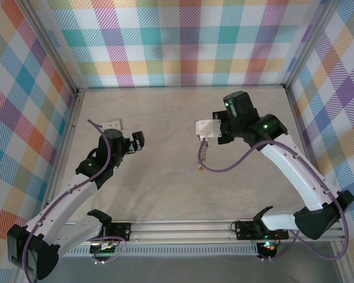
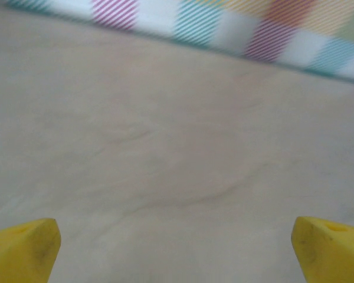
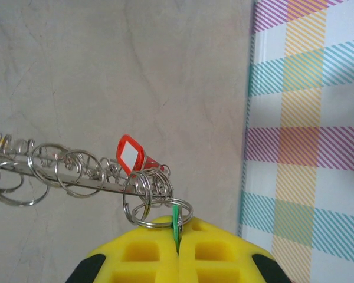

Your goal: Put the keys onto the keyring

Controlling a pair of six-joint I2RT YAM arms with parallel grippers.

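Note:
My right gripper (image 3: 178, 227) is shut, and a thin green key tag (image 3: 176, 219) is pinched between its yellow fingers. The tag's split ring links to the keyring (image 3: 65, 177), seen edge-on as a grey wire running left. Several small split rings hang along the wire, and a key with a red tag (image 3: 131, 154) sits near the gripper. From above, the keyring (image 1: 202, 158) dangles below the right gripper (image 1: 205, 139) over the table's middle. My left gripper (image 1: 136, 142) stands apart to the left. Its yellow fingertips (image 2: 23, 250) are wide open over bare table, with nothing between them.
The beige table (image 1: 165, 188) is walled by checked panels, left (image 1: 29, 118), back (image 1: 183, 41) and right (image 1: 336, 118). The right wall (image 3: 310, 130) is well away from the right gripper. A metal rail (image 1: 183, 227) runs along the near edge.

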